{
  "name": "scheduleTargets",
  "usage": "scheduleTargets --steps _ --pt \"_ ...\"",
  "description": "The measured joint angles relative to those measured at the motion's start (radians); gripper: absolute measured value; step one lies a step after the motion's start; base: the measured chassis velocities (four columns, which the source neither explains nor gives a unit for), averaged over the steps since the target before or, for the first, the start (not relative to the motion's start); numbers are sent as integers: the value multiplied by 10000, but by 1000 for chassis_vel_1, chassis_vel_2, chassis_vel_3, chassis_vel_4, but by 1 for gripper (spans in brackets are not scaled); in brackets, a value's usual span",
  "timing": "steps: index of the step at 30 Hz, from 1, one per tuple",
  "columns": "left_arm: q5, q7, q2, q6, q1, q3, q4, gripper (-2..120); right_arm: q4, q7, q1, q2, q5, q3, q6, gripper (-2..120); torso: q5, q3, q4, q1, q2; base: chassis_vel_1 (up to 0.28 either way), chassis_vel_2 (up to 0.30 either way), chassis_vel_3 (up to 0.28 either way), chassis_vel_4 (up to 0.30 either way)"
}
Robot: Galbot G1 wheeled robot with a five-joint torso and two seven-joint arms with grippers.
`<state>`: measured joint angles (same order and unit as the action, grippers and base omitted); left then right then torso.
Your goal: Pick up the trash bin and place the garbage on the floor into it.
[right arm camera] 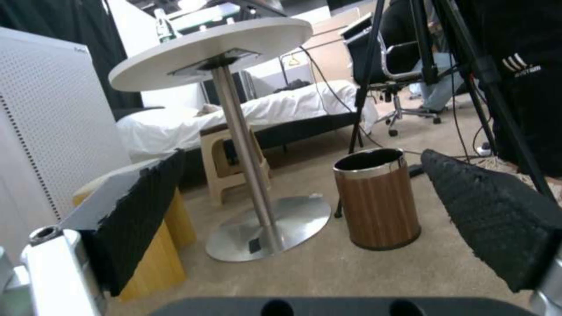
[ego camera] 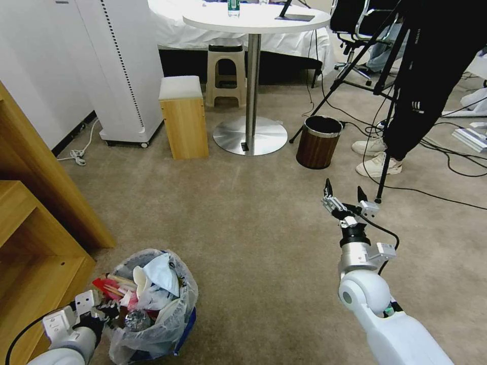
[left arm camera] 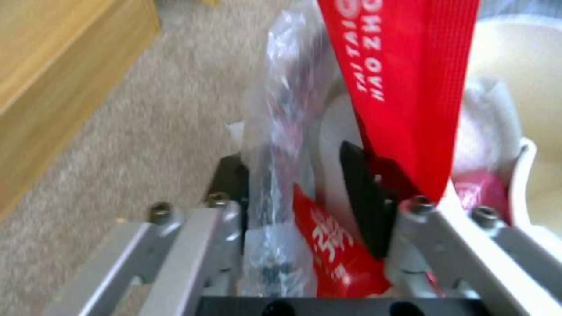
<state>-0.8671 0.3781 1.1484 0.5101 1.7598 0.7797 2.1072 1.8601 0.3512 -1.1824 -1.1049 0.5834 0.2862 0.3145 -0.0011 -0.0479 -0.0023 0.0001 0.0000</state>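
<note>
Left end effector (ego camera: pixel 107 309) is partly open at the trash bin (ego camera: pixel 167 324) rim, its wrist view revealing a red wrapper (left arm camera: pixel 404 87) between the fingers; right end effector (ego camera: pixel 345 197) spread, empty.

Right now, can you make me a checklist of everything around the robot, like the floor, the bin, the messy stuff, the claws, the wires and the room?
Surface: beige carpet floor, no litter seen on the open part.
Job's things: trash bin with a clear bag liner stands by the wooden shelf; garbage is piled inside: paper, red wrappers, a clear bottle.
Clutter: brown wood-grain bin, wooden box, plastic stool.
Grippers: left gripper is partly open at the trash bin's rim and liner; right gripper is open, held above the carpet, holding nothing.
Cables: black cables across the floor at right; white cord by the wall.
Surroundings: round table, white cabinet, tripod, a person's shoes.
</note>
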Motion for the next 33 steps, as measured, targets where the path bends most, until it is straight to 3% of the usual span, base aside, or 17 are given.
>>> scheduleTargets --steps 5,11,17,26,33 --pt "139 -142 16 -248 -31 47 0 59 -28 -56 -34 -36 -25 -11 28 100 1 0 -1 0 0 0 0 0 0" --pt "294 -278 105 -626 -85 207 186 85 -64 -145 -76 -239 -157 -122 93 100 3 0 0 0 0 0 0 0 0" --pt "397 -329 118 -723 -10 273 338 98 -64 -147 -81 -319 -208 -183 114 100 3 0 0 0 0 0 0 0 0" --pt "766 -375 140 -947 163 417 608 100 -75 -146 -69 -469 -329 -231 181 100 3 0 0 0 0 0 0 0 0" --pt "1207 -535 357 -1517 101 704 764 99 -33 -136 84 -601 -352 -393 186 100 3 1 1 0 0 0 0 0 0"
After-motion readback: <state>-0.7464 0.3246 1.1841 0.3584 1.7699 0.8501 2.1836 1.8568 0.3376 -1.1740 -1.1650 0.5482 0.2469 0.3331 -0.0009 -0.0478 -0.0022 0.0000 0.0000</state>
